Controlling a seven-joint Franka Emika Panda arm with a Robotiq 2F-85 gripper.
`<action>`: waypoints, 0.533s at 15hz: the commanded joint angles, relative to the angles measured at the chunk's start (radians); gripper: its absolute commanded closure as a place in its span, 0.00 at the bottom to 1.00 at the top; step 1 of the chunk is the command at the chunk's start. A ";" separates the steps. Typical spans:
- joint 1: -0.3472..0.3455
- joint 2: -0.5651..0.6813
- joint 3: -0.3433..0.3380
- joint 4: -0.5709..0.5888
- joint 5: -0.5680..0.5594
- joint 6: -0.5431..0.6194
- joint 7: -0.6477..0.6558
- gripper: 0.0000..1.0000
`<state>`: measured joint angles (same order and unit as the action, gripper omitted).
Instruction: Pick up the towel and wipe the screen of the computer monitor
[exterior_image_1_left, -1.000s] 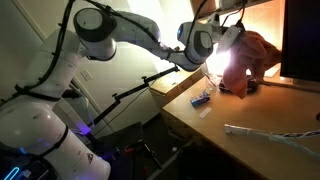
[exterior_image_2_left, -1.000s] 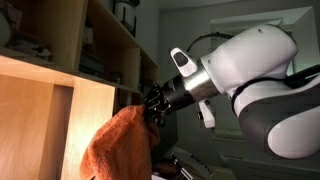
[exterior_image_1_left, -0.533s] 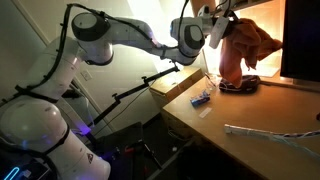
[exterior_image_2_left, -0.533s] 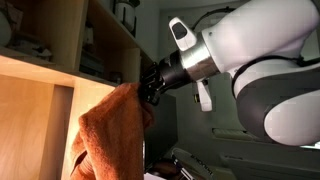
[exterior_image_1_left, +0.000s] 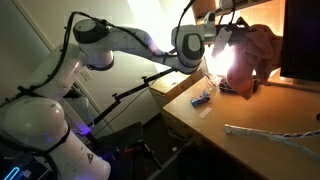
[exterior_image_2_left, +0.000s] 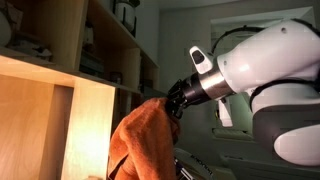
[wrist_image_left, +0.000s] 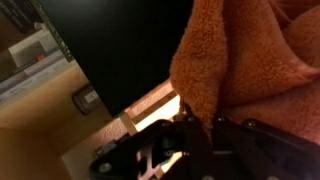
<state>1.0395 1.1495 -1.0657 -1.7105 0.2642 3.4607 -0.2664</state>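
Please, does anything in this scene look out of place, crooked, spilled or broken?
Nothing looks spilled or broken. The towel hangs bunched from the shut jaws rather than spread flat, which seems awkward for wiping. A small blue thing lies rather near the edge of the desk.

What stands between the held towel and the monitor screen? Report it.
Nothing visible does. The gripper is shut on the towel, which hangs beside the computer monitor. In the wrist view cloth borders dark screen with no object between; whether they touch cannot be told.
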 joint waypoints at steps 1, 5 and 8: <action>0.051 0.029 -0.046 -0.100 0.019 0.000 0.063 0.98; 0.021 0.029 -0.021 -0.081 -0.019 0.000 0.069 0.91; 0.027 0.029 -0.025 -0.082 -0.018 0.000 0.069 0.91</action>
<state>1.0661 1.1776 -1.0825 -1.7901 0.2747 3.4608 -0.2263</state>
